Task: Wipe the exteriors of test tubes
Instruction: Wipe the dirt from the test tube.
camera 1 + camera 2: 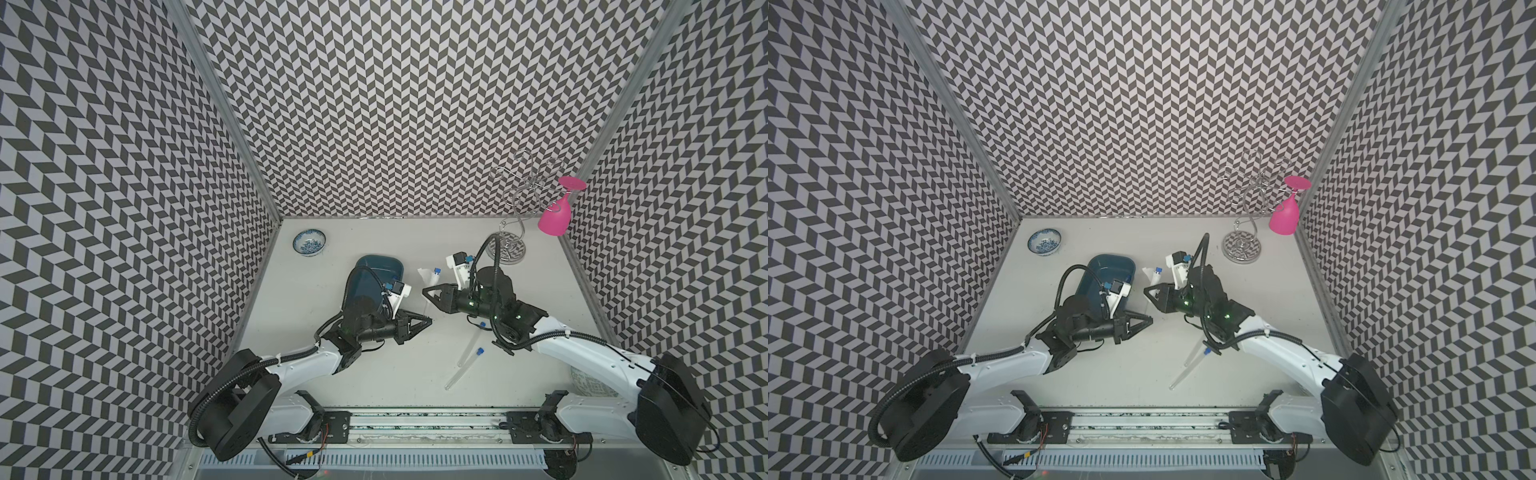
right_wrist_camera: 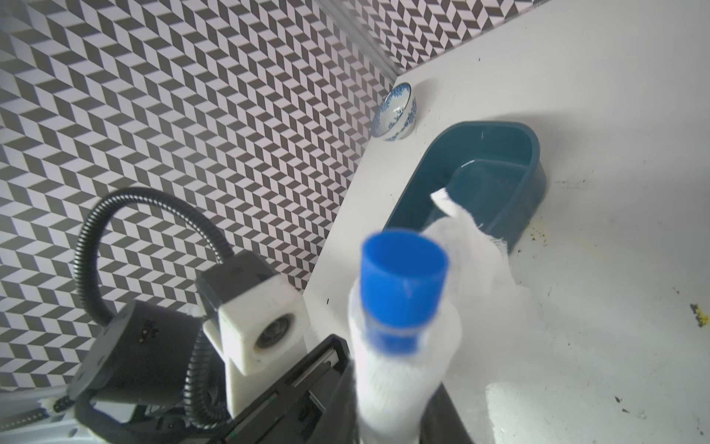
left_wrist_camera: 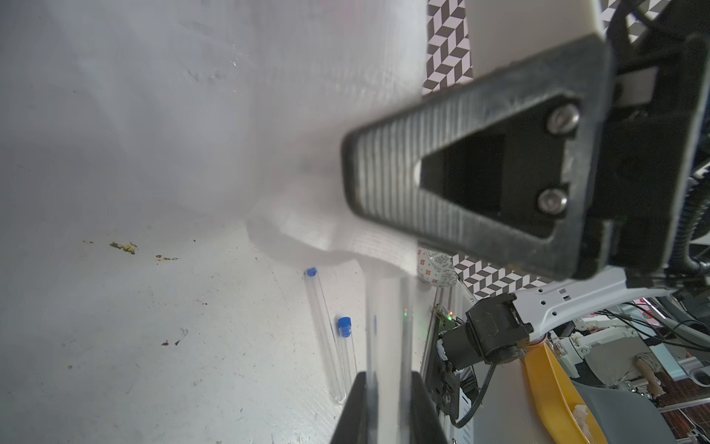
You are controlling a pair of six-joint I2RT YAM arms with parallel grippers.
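Nearest, ~5 o'clock from table [image 1: 374,374] centre: two loose test tubes [image 1: 471,345] lie side by side and almost parallel. Blue caps point toward 1, round ends toward 7. Neither gripper is touching them.

Centre: left gripper [image 1: 429,321] reaches in from 8 o'clock, jaws clamped narrow on the round end of the held test tube [image 3: 386,338]. Tube is off the table, cap end toward 12. Can't tell how steeply it tilts.

Just past it: right gripper [image 1: 424,290] comes in from 4 o'clock. Its jaws are pinched on the wipe [image 2: 480,261], which wraps the same tube just below its blue cap [image 2: 403,280]. A loose corner of the wipe sticks out beyond the cap toward 11.

10–11 o'clock: dark teal tray [image 1: 376,268], partly under the left wrist. Contents not readable.

Far left corner, 11 o'clock: blue-and-white bowl [image 1: 309,243], apart from the tray.

Far right corner, 1–2 o'clock: wire rack [image 1: 509,249] with a pink glass [image 1: 555,216] hanging upside down from it.
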